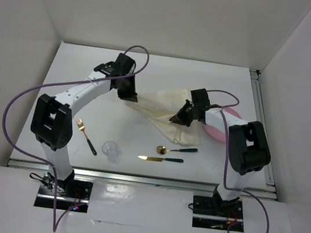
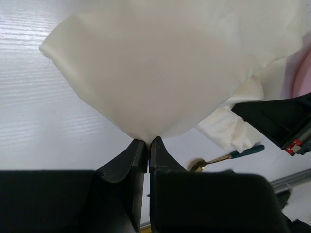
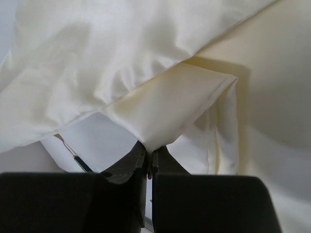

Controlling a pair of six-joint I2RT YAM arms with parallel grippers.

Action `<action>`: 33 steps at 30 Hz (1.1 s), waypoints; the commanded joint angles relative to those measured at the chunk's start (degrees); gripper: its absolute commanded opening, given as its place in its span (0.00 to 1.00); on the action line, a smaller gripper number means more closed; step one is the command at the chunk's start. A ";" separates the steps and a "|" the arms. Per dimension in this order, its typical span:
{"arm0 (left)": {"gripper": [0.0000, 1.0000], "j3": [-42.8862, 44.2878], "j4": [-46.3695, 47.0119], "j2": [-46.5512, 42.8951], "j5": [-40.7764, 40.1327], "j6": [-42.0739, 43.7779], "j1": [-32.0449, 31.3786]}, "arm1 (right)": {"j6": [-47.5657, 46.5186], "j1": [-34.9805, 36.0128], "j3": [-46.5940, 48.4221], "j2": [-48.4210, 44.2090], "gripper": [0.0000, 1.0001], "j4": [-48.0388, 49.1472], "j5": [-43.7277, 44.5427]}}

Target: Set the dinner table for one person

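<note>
The dinner table [image 1: 81, 64] is a large white top. A cream cloth placemat [image 1: 160, 106] lies crumpled and partly lifted at its middle. My left gripper [image 1: 128, 94] is shut on the placemat's left corner; in the left wrist view the cloth [image 2: 160, 63] fans out from the closed left gripper [image 2: 148, 141]. My right gripper [image 1: 177, 118] is shut on a folded edge of the placemat [image 3: 170, 102], which bunches above the closed right gripper [image 3: 150, 151]. A pink plate [image 1: 227, 127] lies at the right, mostly hidden by the right arm.
Near the front edge lie a gold fork [image 1: 86, 136] with a dark handle, a clear cup [image 1: 111, 151], a gold spoon [image 1: 177, 150] and a gold knife [image 1: 161, 159]. The spoon [image 2: 228, 159] also shows under the cloth. Box walls surround the table.
</note>
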 commanded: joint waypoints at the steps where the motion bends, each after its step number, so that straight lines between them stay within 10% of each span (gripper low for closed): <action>1: 0.00 5.12 -0.39 0.68 4.24 0.93 4.14 | -2.02 -1.59 2.16 -5.76 0.00 1.98 2.09; 7: 0.00 18.21 -4.52 3.41 11.09 0.32 10.82 | -9.39 -5.11 9.70 -12.19 0.00 -3.37 2.10; 33: 0.00 16.83 11.27 -18.83 39.40 -27.44 39.05 | -19.17 -5.11 45.83 -20.20 0.00 -19.11 0.00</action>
